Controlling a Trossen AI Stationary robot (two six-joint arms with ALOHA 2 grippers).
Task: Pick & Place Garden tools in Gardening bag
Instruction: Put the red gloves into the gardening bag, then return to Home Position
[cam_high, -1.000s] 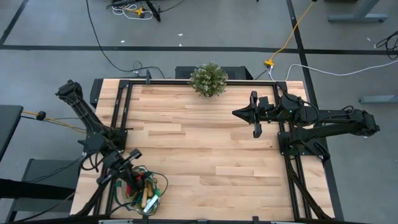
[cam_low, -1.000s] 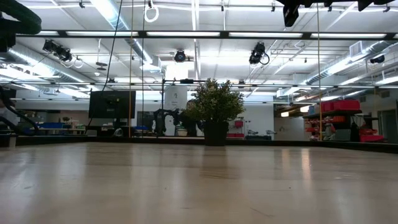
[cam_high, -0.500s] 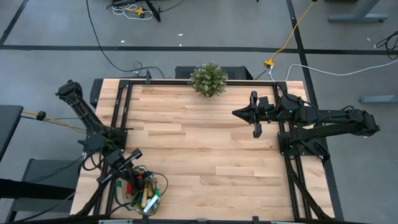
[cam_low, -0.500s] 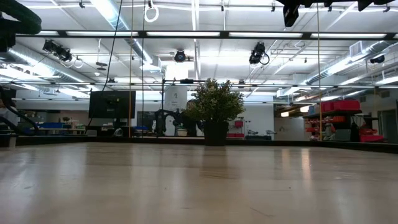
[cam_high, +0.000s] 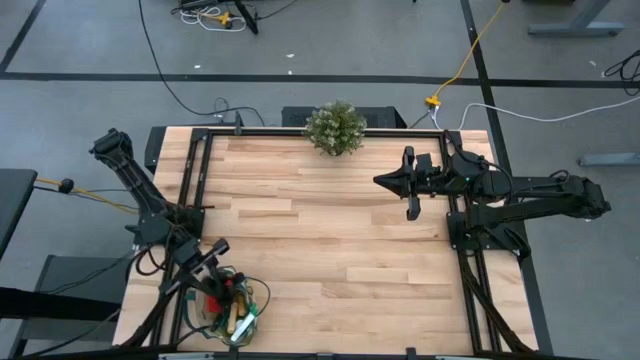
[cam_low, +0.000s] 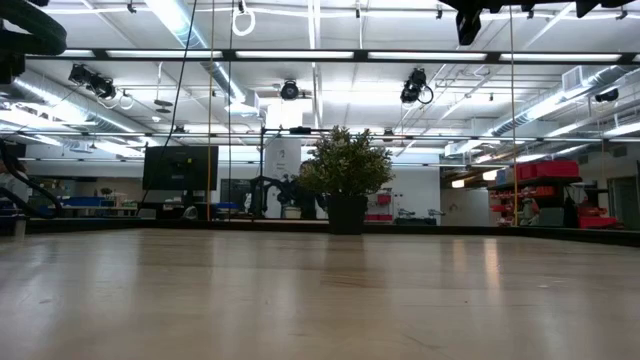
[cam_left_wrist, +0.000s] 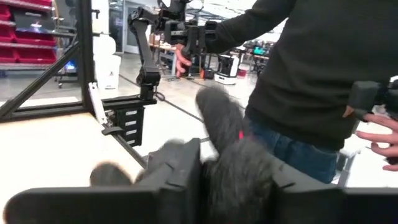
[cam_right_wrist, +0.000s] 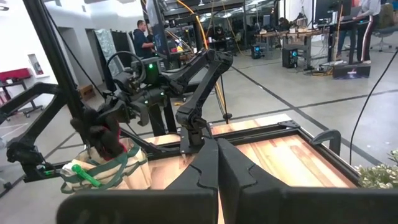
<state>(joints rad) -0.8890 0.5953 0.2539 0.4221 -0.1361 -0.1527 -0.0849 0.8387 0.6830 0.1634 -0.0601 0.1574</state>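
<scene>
One gardening bag (cam_high: 232, 310), one potted plant (cam_high: 335, 127), two arms, several people (cam_left_wrist: 317, 81).

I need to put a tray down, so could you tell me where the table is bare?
The table is bare between the plant at the far edge and the near edge, up to the right gripper. Only the near left corner is crowded: the bag holds tools, with the left gripper over it.
</scene>
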